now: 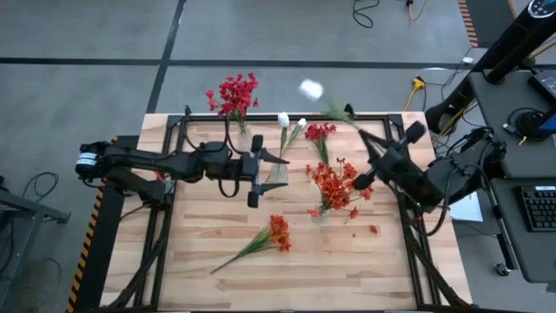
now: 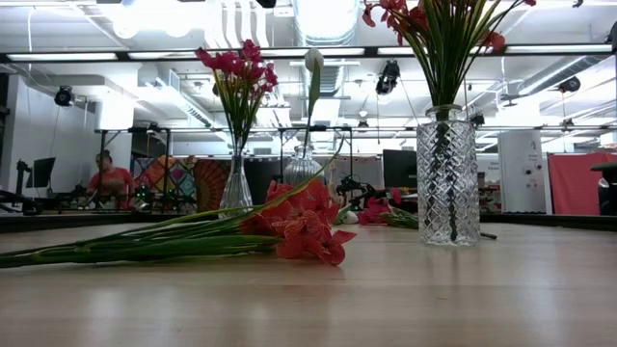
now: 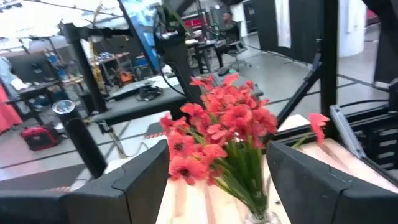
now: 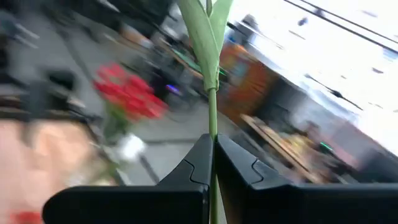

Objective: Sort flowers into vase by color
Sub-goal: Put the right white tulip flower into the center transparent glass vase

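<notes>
My right gripper [image 1: 365, 135] is raised over the table's far right part, shut on a white flower whose blurred bud [image 1: 311, 89] points past the far edge. My left gripper [image 1: 256, 176] hovers open, level, at the table's middle left, facing the glass vase [image 2: 446, 173] of orange-red flowers [image 3: 224, 134]. A vase of crimson flowers [image 1: 236, 96] and one with a single white bud [image 1: 287, 122] stand at the far middle. An orange-red stem [image 1: 265, 239] lies flat near the front. A crimson stem [image 1: 320, 135] lies beyond the orange-red vase. My right gripper pinches the white flower's thin green stalk [image 4: 212, 134] between its two shut fingers [image 4: 186, 168]. The stalk runs along the seam between them and out past their ends, with its leaves [image 4: 208, 37] beyond. The flower is lifted clear of the table.
A black frame [image 1: 174, 130] runs around the wooden tabletop. Small red petals [image 1: 373, 229] lie loose at the right. Bare wood [image 1: 347, 269] shows at the front right. A person [image 2: 108, 178] sits in the room beyond the table.
</notes>
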You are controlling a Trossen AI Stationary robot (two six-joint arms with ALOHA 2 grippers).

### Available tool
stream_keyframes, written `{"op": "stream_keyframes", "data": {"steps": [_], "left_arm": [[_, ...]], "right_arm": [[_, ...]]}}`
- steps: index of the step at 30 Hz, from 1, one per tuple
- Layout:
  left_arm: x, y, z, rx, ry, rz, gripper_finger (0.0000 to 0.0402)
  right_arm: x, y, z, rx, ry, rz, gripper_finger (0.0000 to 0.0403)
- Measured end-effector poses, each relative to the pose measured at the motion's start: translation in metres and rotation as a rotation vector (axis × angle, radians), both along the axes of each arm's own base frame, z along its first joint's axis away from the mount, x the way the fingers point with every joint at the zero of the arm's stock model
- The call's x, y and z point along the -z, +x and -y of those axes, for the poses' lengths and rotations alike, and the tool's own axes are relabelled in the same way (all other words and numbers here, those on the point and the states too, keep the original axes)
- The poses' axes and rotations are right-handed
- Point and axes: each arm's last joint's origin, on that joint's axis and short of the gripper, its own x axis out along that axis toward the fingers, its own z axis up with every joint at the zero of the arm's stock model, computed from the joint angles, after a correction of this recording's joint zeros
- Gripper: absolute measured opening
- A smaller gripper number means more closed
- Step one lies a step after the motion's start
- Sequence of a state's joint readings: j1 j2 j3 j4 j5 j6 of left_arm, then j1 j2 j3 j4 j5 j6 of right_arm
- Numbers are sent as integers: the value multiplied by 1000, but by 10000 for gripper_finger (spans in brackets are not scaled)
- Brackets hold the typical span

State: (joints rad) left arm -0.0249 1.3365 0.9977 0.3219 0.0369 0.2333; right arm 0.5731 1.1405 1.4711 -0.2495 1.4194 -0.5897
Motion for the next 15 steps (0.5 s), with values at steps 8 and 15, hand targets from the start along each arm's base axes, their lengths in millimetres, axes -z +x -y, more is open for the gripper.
{"op": "stream_keyframes", "data": {"steps": [8,15], "left_arm": [[-10,-4,10,85,-3,79,252],[-26,-9,17,260,18,236,252]], "right_arm": [[-3,19,-20,-446,118,80,9],[12,44,-39,-573,192,93,9]]}}
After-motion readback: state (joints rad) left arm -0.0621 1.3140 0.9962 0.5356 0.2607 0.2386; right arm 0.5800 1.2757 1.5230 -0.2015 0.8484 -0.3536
